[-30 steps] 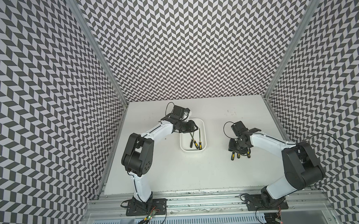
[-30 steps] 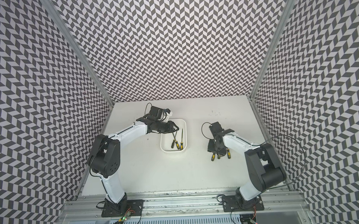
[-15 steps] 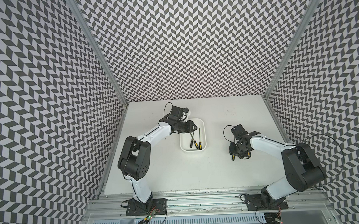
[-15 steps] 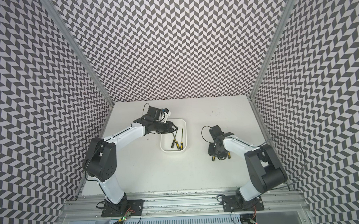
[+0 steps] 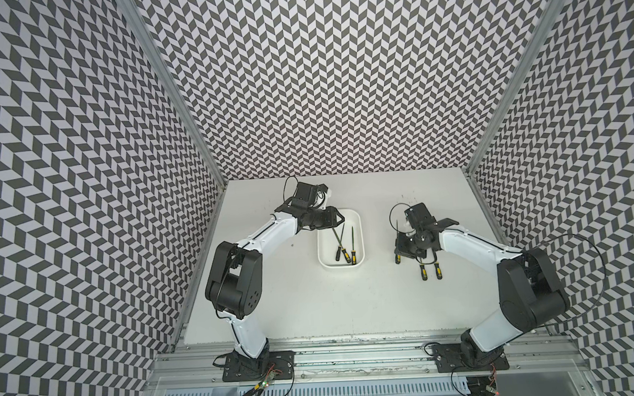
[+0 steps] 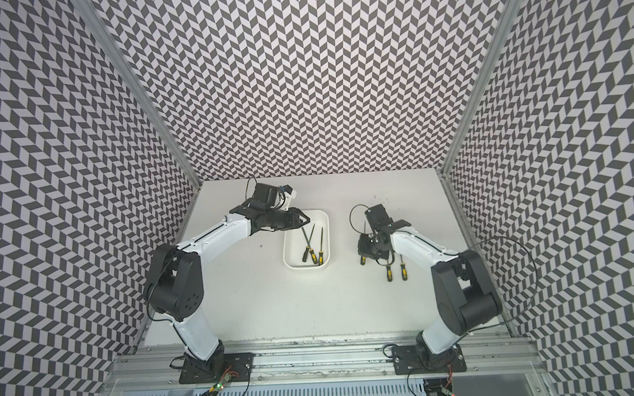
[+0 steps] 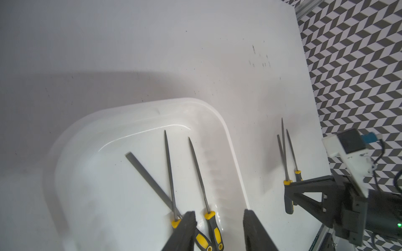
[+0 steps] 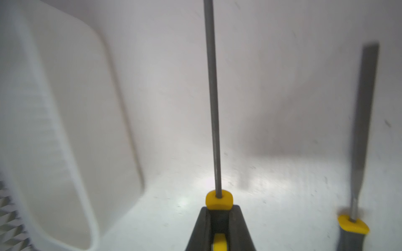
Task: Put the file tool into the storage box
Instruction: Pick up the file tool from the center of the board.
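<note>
Right gripper clamps the file at its handle; left gripper stands apart, empty, above the storage box; risk: long shaft pivots, catches the rim.

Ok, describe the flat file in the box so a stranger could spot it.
On the table, find the white box holding three files. The flat file slants across a neighbour. It alone has a broad blade with a square tip; the other files taper to points.
</note>
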### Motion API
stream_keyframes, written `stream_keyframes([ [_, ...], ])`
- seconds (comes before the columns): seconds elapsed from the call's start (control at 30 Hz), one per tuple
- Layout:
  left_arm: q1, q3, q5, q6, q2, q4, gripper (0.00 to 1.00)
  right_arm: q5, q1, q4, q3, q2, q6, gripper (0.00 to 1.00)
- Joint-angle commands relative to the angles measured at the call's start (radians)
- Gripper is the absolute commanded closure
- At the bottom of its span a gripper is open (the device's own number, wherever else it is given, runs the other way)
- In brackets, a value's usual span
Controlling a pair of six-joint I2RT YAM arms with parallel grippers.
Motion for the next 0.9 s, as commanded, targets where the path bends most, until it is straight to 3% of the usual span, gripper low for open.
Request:
stream_keyframes([
  [0.0, 0.002, 0.048, 0.051, 0.006, -0.012, 0.026, 0.59, -0.195, 0.006, 0.133, 0.092, 0.032, -0.011, 0.96],
  [0.13, 0.003, 0.062, 0.099, -0.035, 0.007, 0.066, 0.58, -0.434, 0.007, 0.262, 0.108, 0.105, 0.030, 0.96],
  [0.37, -0.003, 0.051, 0.154, -0.074, 0.016, 0.135, 0.58, -0.647, 0.028, 0.306, 0.196, 0.228, 0.013, 0.96],
  [0.87, -0.021, 0.073, 0.099, -0.038, 0.060, 0.082, 0.58, -0.671, 0.073, 0.357, 0.296, 0.249, 0.042, 0.96],
])
